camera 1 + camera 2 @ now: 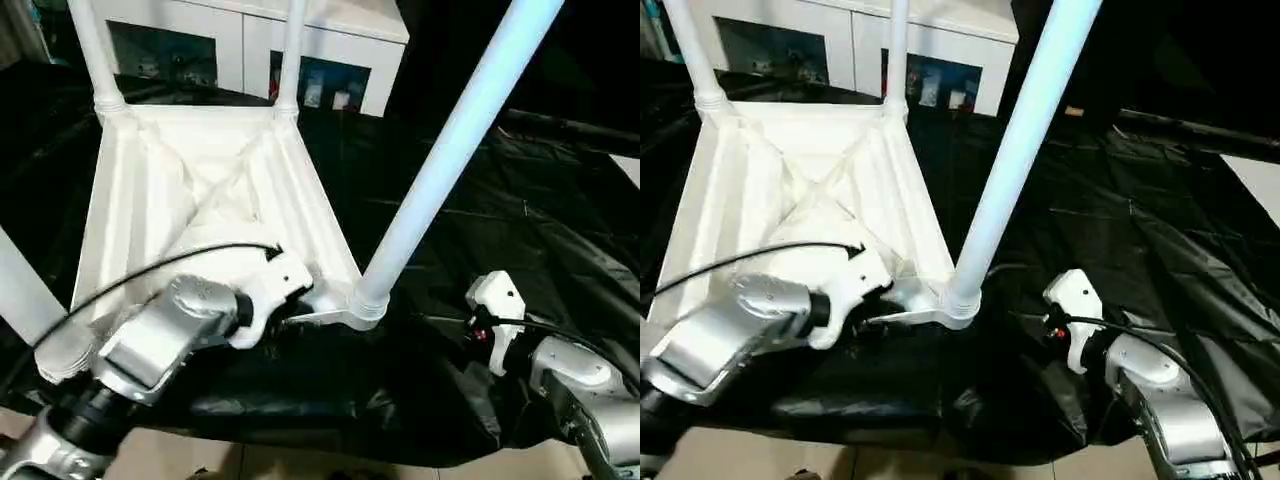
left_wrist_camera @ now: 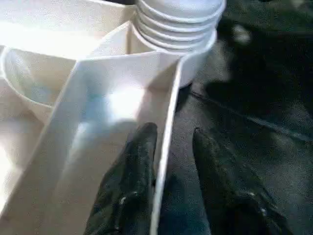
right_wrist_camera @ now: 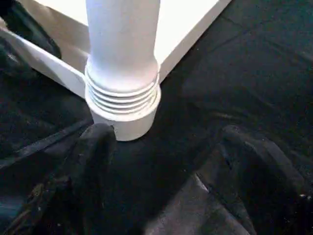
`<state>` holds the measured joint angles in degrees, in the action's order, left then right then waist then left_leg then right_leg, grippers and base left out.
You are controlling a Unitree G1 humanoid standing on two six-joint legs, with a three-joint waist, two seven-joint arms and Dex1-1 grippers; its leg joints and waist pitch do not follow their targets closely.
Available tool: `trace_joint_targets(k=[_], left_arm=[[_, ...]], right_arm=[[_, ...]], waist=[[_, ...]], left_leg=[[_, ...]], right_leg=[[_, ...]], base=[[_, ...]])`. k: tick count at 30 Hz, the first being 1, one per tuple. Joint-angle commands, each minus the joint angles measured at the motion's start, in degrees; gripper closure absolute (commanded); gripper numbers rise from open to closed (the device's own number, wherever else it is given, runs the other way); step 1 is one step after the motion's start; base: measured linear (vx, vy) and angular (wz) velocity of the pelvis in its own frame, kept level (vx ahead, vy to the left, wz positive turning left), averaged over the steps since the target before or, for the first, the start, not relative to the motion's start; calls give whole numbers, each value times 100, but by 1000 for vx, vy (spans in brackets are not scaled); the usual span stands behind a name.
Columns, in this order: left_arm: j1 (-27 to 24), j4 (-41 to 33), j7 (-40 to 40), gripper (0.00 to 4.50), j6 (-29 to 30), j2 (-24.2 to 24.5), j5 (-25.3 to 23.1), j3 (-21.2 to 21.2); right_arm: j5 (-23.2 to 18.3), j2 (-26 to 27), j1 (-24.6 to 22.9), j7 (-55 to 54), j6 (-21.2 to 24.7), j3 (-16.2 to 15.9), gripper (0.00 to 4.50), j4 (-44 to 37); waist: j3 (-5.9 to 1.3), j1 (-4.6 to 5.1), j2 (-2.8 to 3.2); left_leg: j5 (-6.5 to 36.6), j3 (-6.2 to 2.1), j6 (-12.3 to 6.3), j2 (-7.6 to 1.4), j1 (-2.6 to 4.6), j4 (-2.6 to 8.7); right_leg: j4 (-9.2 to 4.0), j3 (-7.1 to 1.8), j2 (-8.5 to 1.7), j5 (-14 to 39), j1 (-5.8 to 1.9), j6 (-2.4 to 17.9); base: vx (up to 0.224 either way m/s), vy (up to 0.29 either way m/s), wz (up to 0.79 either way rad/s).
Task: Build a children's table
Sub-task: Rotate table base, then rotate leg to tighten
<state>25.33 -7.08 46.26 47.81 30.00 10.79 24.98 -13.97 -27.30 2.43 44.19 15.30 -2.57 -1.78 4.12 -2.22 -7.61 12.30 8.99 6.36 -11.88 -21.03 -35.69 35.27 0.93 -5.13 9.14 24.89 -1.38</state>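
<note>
Black sheeting (image 1: 520,250) covers the work surface, and the children's table (image 1: 200,190) lies upside down on it, ribbed X-braced underside facing up. Nearest, at the sheet's front edge, the left gripper (image 2: 168,142) straddles the tabletop's near rim: 1 black finger (image 2: 134,166) sits inside the rim wall, the other outside on the sheeting, with the thin wall between them; whether they actually pinch it I cannot tell. Just beside it stands the near right corner socket (image 3: 124,115), with a leg (image 1: 450,150) screwed in so that a few thread rings show above the collar; the leg leans up and away to the right. The right gripper (image 3: 161,161) hangs low over the sheeting close to that socket, fingers (image 3: 93,147) spread wide, holding nothing and clear of the leg. Another leg (image 1: 20,290) rises at the near left corner. Farther back, 2 more legs (image 1: 290,50) stand in the far corner sockets. Beyond the sheet's far edge sits a white cabinet (image 1: 240,40) with glass doors.
</note>
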Motion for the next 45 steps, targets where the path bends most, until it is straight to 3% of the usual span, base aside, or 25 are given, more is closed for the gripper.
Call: trace_joint_targets(k=[1,8,15,16,21,23,25,31,35,36,42,45], left_arm=[[37,205,-98,332,-84,-68,-123,35],[139,378,138,389,-165,-87,-78,61],[301,604,634,444,-392,148,-256,525],[312,626,678,444,-416,172,-290,582],[379,771,929,444,-738,243,-453,778],[384,766,1438,444,-1294,449,-558,1041],[390,769,1514,444,-1477,439,-556,1035],[459,730,1583,444,-1573,367,-510,941],[441,778,1663,444,-1697,371,-540,926],[433,793,1694,444,-1731,367,-541,916],[403,846,1768,444,-1811,355,-593,886],[398,876,1780,444,-1827,347,-607,871]], right_arm=[[-12,-55,0,-2,10,44,76,-52],[-38,-109,-35,106,6,52,76,-44],[-15,-162,58,223,-94,-3,76,89],[-32,-153,93,256,-120,-6,76,103],[-165,-154,197,611,-238,-66,76,170],[-165,-271,209,1004,-380,-230,76,223],[-157,-290,231,1122,-407,-292,76,278],[402,-108,609,972,-955,-630,76,943],[433,23,761,930,-1091,-669,76,1130],[416,53,792,946,-1118,-674,76,1173],[387,212,997,1121,-1367,-761,76,1486],[312,290,1047,1229,-1471,-779,76,1558]], waist=[[-371,-24,86],[-384,-36,76],[-425,-45,84],[-436,-41,106],[-460,-44,78],[-456,-54,83],[-458,-48,81],[-443,-106,72],[-448,-120,69],[-448,-115,70],[-428,-98,63],[-438,-99,60]], left_leg=[[921,73,-128,-27,-23,504],[1042,63,-100,-30,-23,508],[722,66,-143,-32,-24,494],[660,68,-142,-33,-16,486],[620,83,-220,-30,-10,470],[684,77,-234,-36,-10,477],[797,74,-223,-47,-3,486],[1070,92,-65,-49,18,503],[1019,93,-41,-48,23,501],[994,84,-42,-42,-6,511],[1209,77,-20,-49,-5,521],[1173,74,-29,-51,-4,521]], right_leg=[[-375,-75,-89,1580,-318,884],[-399,-73,-103,1907,-306,776],[-336,-72,-102,1374,-336,905],[-312,-73,-100,1209,-338,966],[-308,-72,-101,1062,-353,1054],[-318,-69,-104,1133,-350,1047],[-321,-71,-109,1227,-340,1028],[-354,-70,-118,1652,-295,961],[-348,-72,-112,1542,-291,936],[-335,-68,-108,1499,-318,937],[-374,-69,-124,1881,-294,865],[-363,-68,-122,1812,-291,886]], base=[[0,0,0],[0,0,0],[0,0,0],[0,0,0],[0,0,0],[0,0,0],[0,0,0],[0,0,0],[0,0,0],[0,0,0],[0,0,0],[0,0,0]])
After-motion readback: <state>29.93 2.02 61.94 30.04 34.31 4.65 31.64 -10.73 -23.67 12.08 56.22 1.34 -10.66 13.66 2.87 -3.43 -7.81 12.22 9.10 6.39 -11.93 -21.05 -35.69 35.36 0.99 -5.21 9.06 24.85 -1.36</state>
